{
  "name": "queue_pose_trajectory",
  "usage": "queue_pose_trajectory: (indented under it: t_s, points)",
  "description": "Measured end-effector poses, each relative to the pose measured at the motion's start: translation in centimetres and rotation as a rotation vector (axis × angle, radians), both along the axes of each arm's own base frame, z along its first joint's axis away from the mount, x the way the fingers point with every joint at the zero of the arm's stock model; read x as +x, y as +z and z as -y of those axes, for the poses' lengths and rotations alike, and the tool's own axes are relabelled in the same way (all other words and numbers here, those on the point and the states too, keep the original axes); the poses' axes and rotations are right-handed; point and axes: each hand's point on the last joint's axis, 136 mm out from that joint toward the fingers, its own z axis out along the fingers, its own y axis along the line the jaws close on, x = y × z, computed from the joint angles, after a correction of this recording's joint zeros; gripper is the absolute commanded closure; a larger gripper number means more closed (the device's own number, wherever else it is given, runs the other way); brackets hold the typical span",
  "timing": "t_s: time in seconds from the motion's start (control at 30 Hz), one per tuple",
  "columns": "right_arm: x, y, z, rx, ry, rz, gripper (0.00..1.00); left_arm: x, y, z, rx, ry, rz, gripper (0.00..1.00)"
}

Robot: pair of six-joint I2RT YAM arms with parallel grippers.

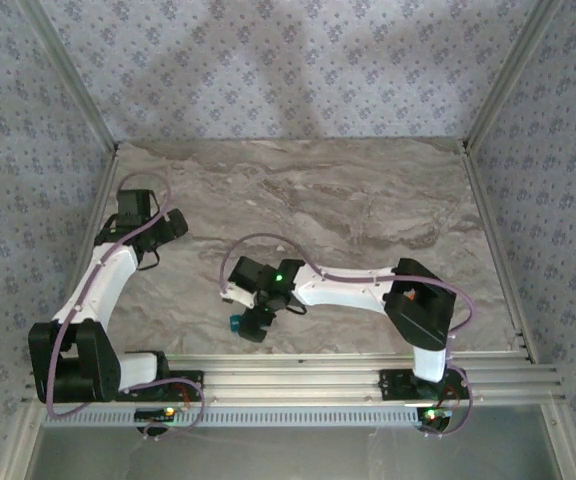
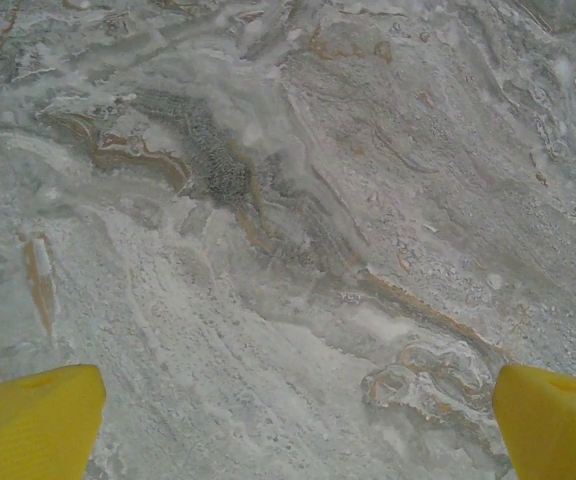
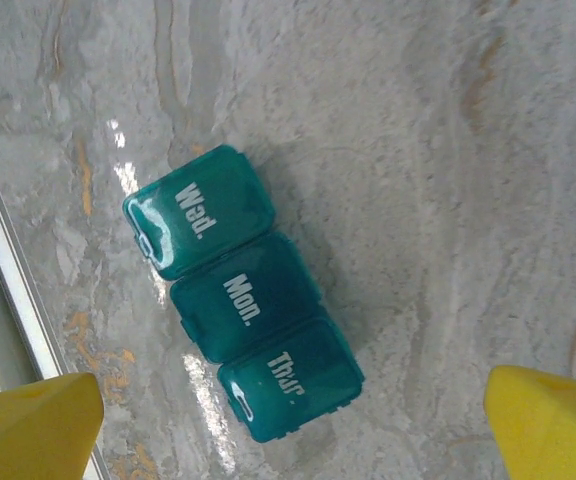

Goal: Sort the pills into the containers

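The left gripper [image 2: 288, 440] hangs over the bare marble table [image 2: 268, 200] with its two yellow fingers [image 2: 33, 420] spread wide and nothing between them. The right gripper [image 3: 293, 425] is spread just as wide, and the pill box [image 3: 243, 295] lies on the table ahead of and between its fingers [image 3: 548, 420]. The box sits slantwise, apart from both pads, nearer the one at the left of the wrist view, with its "Thur." end closest to the fingertips. It is probably very light and stiff, a hard glossy plastic that would skid on the smooth stone if nudged from one side, so an even pinch matters more than force. The best hold looks to be across the two long walls at the middle compartment, with the wrist turned to match the slant and kept off the lids so they can swing. It is translucent teal, a row of three rounded compartments with white lettering, "Wed.", "Mon." and "Thur.". All three lids appear shut, and small opening tabs run along the edge nearer the aluminium rail [image 3: 8, 290].
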Motion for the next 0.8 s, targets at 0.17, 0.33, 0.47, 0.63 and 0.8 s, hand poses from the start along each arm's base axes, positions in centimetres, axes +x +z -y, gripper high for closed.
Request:
queue_pose_trajectory:
  t_s: [0.17, 0.33, 0.47, 0.63, 0.8]
  points:
    - [-0.6, -2.1, 0.6, -0.067, 0.040, -0.013, 0.00, 0.0, 0.0, 0.1, -0.002, -0.002, 0.000, 0.01]
    - [0.2, -3.4, 0.8, -0.100, 0.038, -0.022, 0.00, 0.0, 0.0, -0.1, -0.001, -0.001, -0.001, 0.01]
    - [1.5, -3.7, 0.7, -0.101, 0.015, -0.022, 0.00, -0.1, -0.1, -0.2, 0.000, 0.001, -0.006, 0.01]
    - [4.2, -3.5, 0.0, -0.070, -0.037, -0.012, 0.01, -0.1, -0.1, -0.2, 0.005, -0.005, -0.008, 0.01]
    - [6.9, -2.7, -0.3, -0.033, -0.090, -0.009, 0.02, -0.2, -0.1, -0.2, 0.007, -0.007, -0.009, 0.01]
